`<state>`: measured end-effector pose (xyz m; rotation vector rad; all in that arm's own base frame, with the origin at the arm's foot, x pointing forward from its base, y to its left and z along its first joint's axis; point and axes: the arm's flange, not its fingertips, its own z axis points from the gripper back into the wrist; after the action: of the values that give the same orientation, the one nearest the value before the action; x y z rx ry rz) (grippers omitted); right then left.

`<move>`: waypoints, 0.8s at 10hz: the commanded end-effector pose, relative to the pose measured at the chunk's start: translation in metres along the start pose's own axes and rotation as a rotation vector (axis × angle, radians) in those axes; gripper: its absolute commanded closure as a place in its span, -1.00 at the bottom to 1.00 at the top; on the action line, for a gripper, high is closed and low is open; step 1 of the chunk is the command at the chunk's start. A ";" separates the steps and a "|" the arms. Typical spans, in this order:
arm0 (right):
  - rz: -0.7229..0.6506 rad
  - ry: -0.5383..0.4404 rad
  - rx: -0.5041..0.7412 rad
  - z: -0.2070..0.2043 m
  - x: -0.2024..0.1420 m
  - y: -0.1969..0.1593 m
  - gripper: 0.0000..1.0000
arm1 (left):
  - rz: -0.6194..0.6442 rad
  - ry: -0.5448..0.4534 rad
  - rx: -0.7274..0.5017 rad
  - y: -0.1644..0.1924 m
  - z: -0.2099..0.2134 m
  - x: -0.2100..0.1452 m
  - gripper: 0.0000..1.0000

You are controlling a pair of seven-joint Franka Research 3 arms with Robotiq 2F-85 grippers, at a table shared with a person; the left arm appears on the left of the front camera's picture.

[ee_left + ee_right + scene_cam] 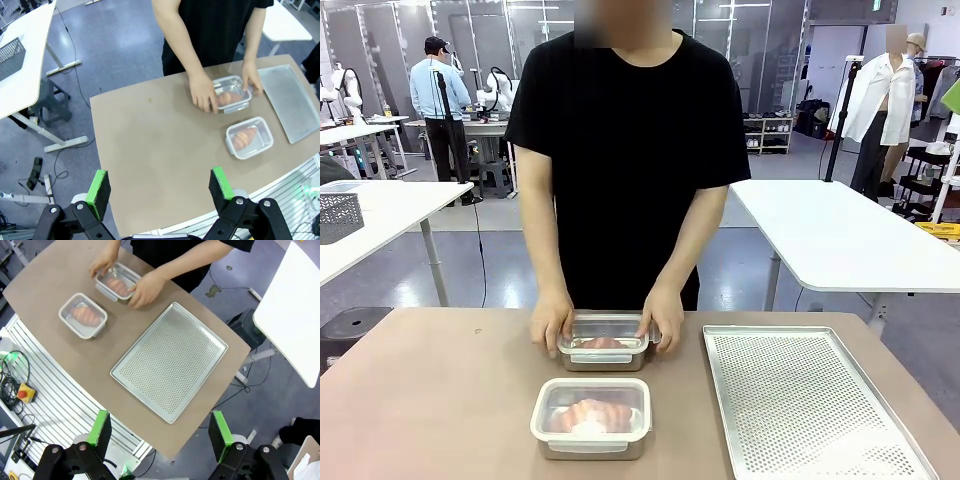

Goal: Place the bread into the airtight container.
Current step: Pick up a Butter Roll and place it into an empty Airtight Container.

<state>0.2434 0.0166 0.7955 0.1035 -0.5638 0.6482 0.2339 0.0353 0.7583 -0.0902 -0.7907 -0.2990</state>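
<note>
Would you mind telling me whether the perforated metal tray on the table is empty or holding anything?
Empty. The perforated tray lies flat on the table, its whole surface bare in the front and right wrist views; both breads sit in the containers beside it.

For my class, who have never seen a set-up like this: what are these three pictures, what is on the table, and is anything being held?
One moment, three cameras. The front view looks across a brown table at a person. The other two sit on the robot's wrists, high above the table, looking down past each arm's own jaws: the left gripper and the right gripper, both open and holding nothing.

On the table are two clear containers with bread inside. The near container has its lid on. The far container sits between the person's hands, which rest on its two ends. Beside them lies a perforated metal tray with nothing on it.

Only the person is touching anything.
</note>
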 end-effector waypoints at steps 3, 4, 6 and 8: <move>-0.008 0.003 -0.008 -0.001 -0.002 -0.001 -0.96 | -0.001 0.002 0.010 -0.002 0.000 0.000 -1.00; -0.008 0.003 -0.008 -0.001 -0.002 -0.001 -0.96 | -0.001 0.002 0.010 -0.002 0.000 0.000 -1.00; -0.008 0.003 -0.008 -0.001 -0.002 -0.001 -0.96 | -0.001 0.002 0.010 -0.002 0.000 0.000 -1.00; -0.008 0.003 -0.008 -0.001 -0.002 -0.001 -0.96 | -0.001 0.002 0.010 -0.002 0.000 0.000 -1.00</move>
<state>0.2434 0.0166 0.7955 0.1035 -0.5638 0.6482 0.2339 0.0353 0.7583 -0.0902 -0.7907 -0.2990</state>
